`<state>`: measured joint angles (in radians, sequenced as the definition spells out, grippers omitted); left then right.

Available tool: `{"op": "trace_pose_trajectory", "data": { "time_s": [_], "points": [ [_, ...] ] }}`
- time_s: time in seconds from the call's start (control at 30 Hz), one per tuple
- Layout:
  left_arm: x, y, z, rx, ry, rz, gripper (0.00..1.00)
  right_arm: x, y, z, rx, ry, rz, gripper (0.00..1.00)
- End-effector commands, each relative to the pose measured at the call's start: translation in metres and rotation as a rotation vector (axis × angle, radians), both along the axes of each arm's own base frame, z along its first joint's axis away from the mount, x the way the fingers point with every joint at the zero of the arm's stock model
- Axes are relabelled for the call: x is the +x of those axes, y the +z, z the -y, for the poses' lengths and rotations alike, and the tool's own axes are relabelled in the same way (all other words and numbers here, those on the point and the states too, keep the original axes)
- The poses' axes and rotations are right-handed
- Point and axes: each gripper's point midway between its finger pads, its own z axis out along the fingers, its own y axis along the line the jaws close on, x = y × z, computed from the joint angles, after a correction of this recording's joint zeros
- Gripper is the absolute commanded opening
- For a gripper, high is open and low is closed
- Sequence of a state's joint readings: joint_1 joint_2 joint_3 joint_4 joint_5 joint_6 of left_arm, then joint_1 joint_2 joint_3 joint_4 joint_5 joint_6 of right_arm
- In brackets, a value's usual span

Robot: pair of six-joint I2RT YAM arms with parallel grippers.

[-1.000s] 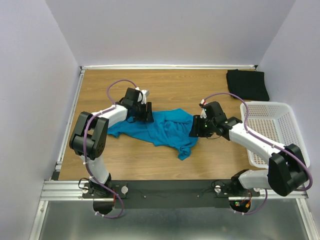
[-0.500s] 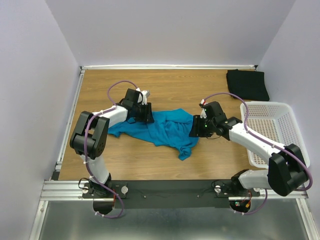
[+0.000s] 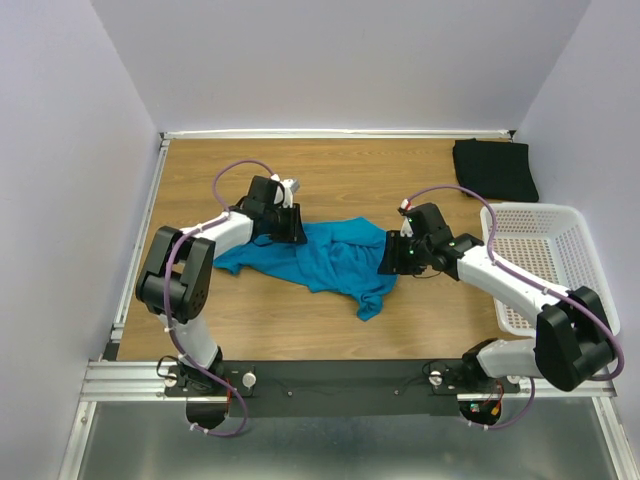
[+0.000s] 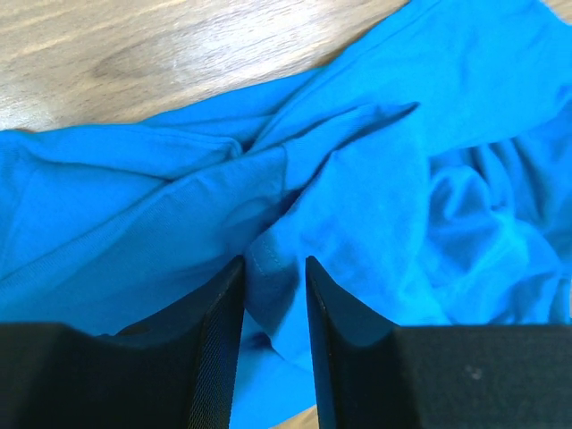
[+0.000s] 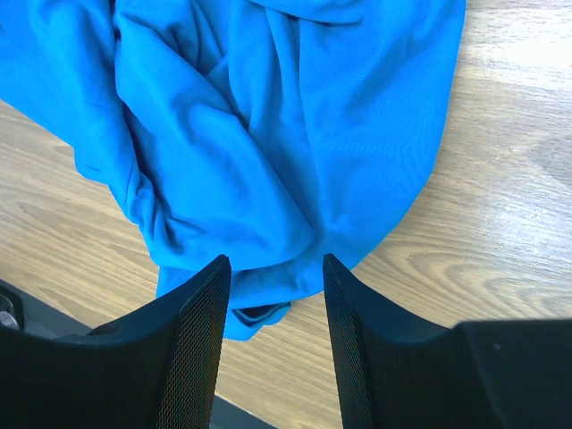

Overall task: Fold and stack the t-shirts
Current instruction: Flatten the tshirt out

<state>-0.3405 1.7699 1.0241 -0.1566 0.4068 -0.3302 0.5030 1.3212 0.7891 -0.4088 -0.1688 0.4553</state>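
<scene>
The teal t-shirt (image 3: pixel 335 262) lies crumpled on the table (image 3: pixel 250 320), its length running left-right between your arms. Your left gripper (image 4: pixel 273 268) narrowly straddles a fold, grip unclear. Your right gripper (image 5: pixel 274 264), jaws apart, hangs over its right edge.

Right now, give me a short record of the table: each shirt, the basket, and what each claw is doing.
teal shirt: crumpled and unfolded, middle of the table
black shirt: compact rectangle, far right corner
basket: white, right edge, just nearer than the black shirt
left claw: on the teal shirt's left part, a ridge of cloth between its jaws; grip unclear
right claw: open, jaws straddling the teal shirt's right edge
stack: not yet made
</scene>
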Motion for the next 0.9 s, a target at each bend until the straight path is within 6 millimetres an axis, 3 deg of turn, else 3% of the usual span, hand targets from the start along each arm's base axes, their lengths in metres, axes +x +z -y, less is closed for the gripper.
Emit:
{"op": "trace_pose_trajectory", "data": {
  "time_s": [0.0, 0.17, 0.47, 0.77, 0.87],
  "points": [
    [-0.004, 0.020, 0.006, -0.051, -0.020, 0.027, 0.41, 0.007, 0.002, 0.000, -0.008, -0.015, 0.017, 0.53],
    [-0.008, 0.026, 0.007, -0.067, -0.022, 0.029, 0.40, 0.008, 0.002, 0.000, -0.005, -0.015, 0.017, 0.53],
    [-0.016, 0.016, 0.011, -0.093, -0.040, -0.005, 0.40, 0.007, 0.002, -0.001, -0.005, -0.012, 0.015, 0.53],
    [-0.015, 0.041, 0.019, -0.172, -0.049, 0.055, 0.42, 0.005, 0.001, 0.000, -0.001, -0.019, 0.010, 0.53],
    [-0.014, 0.039, 0.021, -0.187, -0.037, 0.050, 0.42, 0.005, 0.001, 0.001, -0.002, -0.021, 0.010, 0.53]
  ]
}}
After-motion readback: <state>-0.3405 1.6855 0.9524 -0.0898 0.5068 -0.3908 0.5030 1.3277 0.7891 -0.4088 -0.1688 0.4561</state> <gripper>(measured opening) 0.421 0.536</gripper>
